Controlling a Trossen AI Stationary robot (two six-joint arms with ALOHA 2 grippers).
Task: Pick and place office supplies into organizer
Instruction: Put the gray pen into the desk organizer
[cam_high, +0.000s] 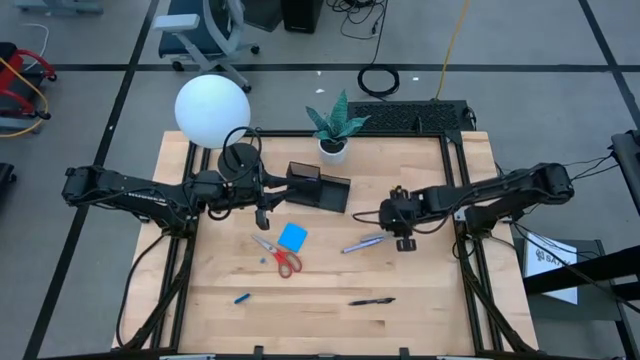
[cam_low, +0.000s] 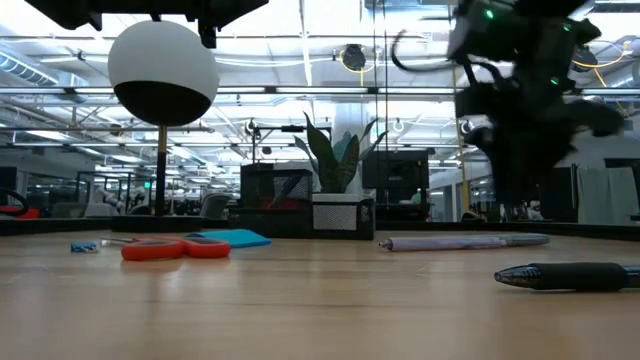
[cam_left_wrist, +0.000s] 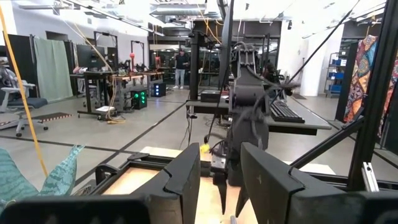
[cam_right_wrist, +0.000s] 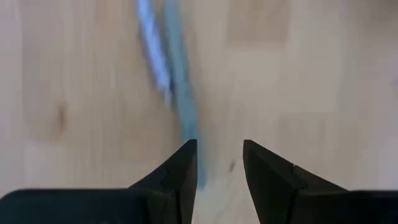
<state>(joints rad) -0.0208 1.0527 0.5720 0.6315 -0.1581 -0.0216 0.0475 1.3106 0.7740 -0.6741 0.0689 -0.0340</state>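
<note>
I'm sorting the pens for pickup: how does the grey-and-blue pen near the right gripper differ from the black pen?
The grey-and-blue pen is pale and lies at a slant just beside the right gripper; the black pen is dark, lies nearly level across the high view, and sits nearer the table's front edge, away from both arms. In the low view the black pen is the closer one. Both lie flat on the wooden table, outside the organizer.

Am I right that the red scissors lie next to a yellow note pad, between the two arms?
Not quite: the note pad is bright blue, not yellow, as the high view shows. The rest holds: the red scissors lie beside it on the table, between the two arms.
</note>
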